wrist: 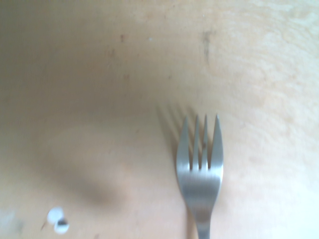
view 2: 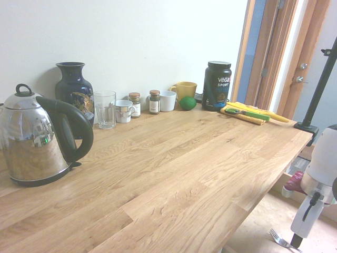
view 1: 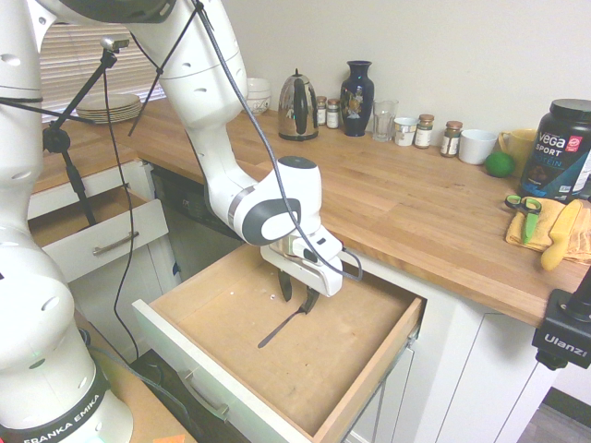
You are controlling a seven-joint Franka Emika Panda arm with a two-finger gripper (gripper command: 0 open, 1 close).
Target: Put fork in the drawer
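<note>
- Fork [view 1: 280, 330]: inside the drawer [view 1: 368, 387], over its wood floor, away from the side walls. Looks laid down; tines [wrist: 200, 144] throw a shadow just beside them, so the tine end may sit slightly proud of the floor.
- Hand [view 1: 296, 305]: low inside the drawer, fingers spread with a gap between them. One fingertip is right by the fork, contact can't be told. No grip on it that I can see.
- Progress: placing looks done, my read. Fork is in the drawer and looks free of the hand. Left: lift the hand straight up and out. Drawer is open; task only asks for the fork in it, so closing it looks optional.
- Risk: a fingertip could drag the fork on the way out. Go up before going sideways.
- White specks [wrist: 58, 220]: on the drawer floor, near the fork. Harmless, I'd say.
- Worktop [view 1: 406, 198]: above and behind the drawer. Kettle [view 1: 297, 109], vase [view 1: 356, 100] and glass [view 1: 384, 120] stand on it, back from the drawer. Tub [view 1: 554, 152] and scissors [view 1: 526, 210] too, further along. None in the way of a lift.
- Small drawer [view 1: 106, 245]: also open, apart from the drawer. Not the target.
</note>
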